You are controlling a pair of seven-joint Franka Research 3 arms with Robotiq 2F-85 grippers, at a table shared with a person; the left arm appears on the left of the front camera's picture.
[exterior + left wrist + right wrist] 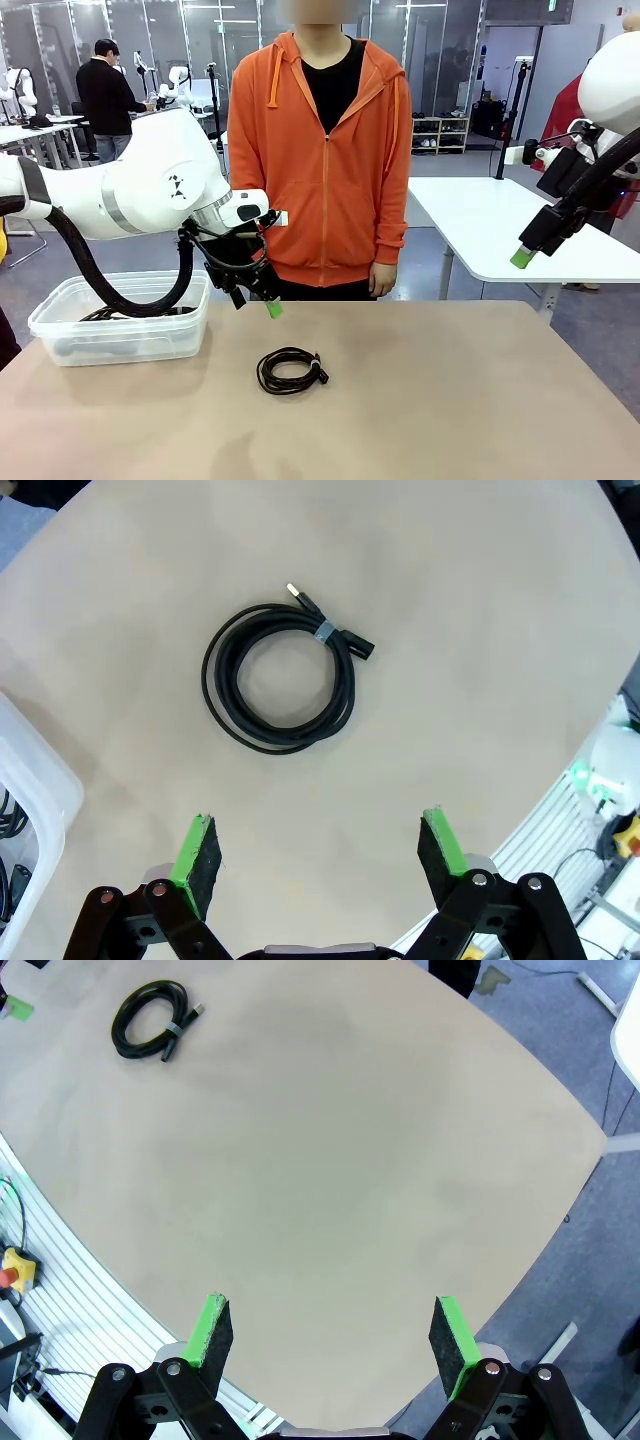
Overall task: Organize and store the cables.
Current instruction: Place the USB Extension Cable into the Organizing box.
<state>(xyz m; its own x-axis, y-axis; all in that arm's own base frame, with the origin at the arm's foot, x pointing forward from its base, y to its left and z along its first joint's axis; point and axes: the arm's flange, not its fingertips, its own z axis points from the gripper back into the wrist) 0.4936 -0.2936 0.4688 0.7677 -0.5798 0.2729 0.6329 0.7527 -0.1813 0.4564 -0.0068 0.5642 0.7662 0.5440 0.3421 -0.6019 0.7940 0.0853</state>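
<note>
A black coiled cable (290,370) lies on the tan table, bound with a small tie, plugs at its ends. In the left wrist view this cable (280,675) sits ahead of my open left gripper (318,850), which hovers above it with nothing between its green pads. From the front, the left gripper (268,303) hangs just above and to the left of the coil. More black cables (110,314) lie inside the clear plastic box (60,335). My right gripper (332,1340) is open and empty, raised high at the right (528,252), far from the cable (152,1020).
A person in an orange hoodie (330,150) stands at the far edge of the table, arms down. The clear box's corner (35,780) shows at the left of the left wrist view. A white table (520,225) stands behind on the right.
</note>
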